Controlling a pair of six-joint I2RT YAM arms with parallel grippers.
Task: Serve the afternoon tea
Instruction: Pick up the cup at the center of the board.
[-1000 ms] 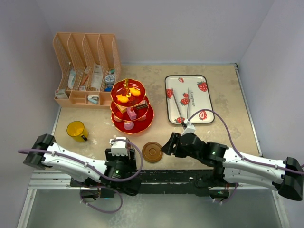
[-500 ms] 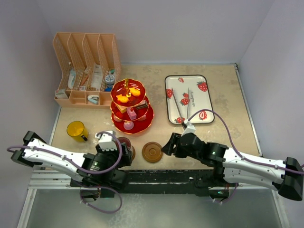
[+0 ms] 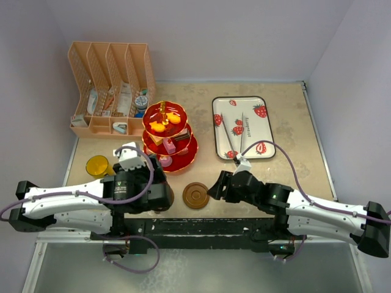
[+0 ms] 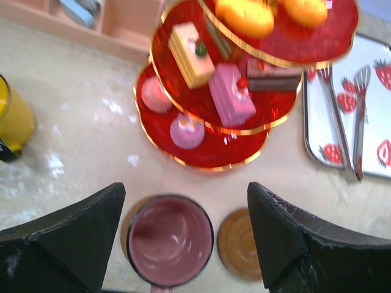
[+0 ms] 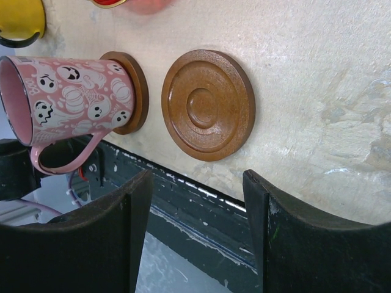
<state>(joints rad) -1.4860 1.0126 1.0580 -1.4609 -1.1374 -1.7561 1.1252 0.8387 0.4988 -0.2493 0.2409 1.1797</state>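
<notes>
Far L: peach plastic slotted desk organiser (image 3: 110, 79), packets inside, labels too small to read. Yellow translucent mug (image 3: 96, 166) stands on table beside L arm; cut off at frame edge in both wrist views.

L gripper (image 4: 185, 192): fingers spread wide, pinching nothing, hanging over pink mug (image 4: 170, 241), which shows btwn them w/ a gap each side. Mug stands upright on round wooden coaster (image 5: 139, 79), handle toward near table edge. Its print = white ghosts + pumpkins, no words. In top view the mug is almost all hidden under L arm.

Just behind it: red translucent three-tier stand w/ gold rims (image 3: 188, 154), just R of organiser. On its tiers: yellow slab cake (image 4: 190, 54), pink block cake (image 4: 231, 94), pink domed sweet (image 4: 186, 131) on bottom tier. Orange pieces on top tier blurred, partly cut off.

Second round wooden coaster (image 5: 208, 104), bare, just R of mug's coaster, not touching.

R gripper (image 5: 195, 177): fingers apart, nothing held, just R of bare coaster.

Far R: white strawberry-print tray (image 3: 266, 131), metal tongs (image 4: 358, 116) lying on it; small print mid-tray, unreadable.
</notes>
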